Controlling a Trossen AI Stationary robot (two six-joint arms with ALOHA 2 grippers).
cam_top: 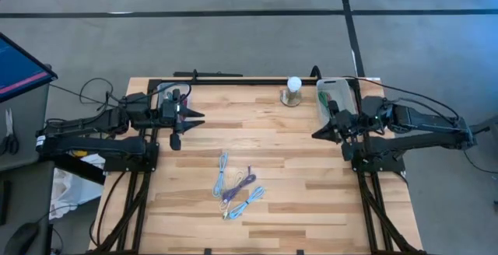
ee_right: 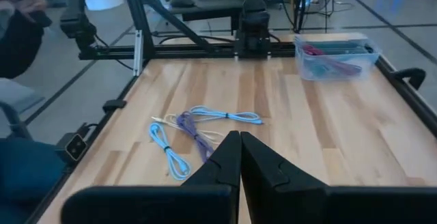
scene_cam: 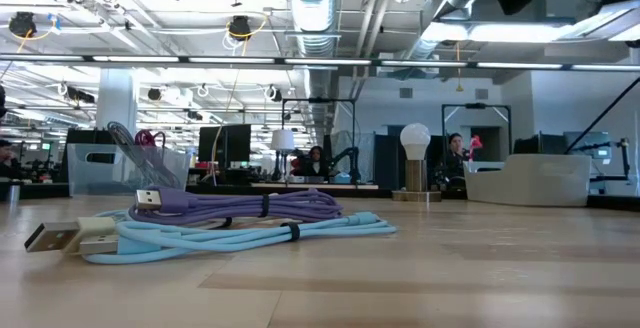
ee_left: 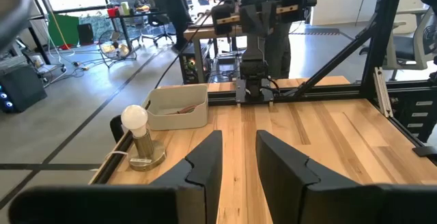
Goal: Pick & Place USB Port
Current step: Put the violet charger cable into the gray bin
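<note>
On the worktop (cam_top: 311, 185): I see loose USB cables (cam_top: 236, 185) mid-board.
Bin (cam_top: 336, 97): far right corner, cables inside.
Left hand (cam_top: 192, 119): fingers apart, empty.
Right hand (cam_top: 317, 134): fingers together, empty.

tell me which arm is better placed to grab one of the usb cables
Probably left. The left gripper has open fingers, ready to close on something, while the right gripper is shut. The cables lie between both arms, slightly nearer the left.
</note>
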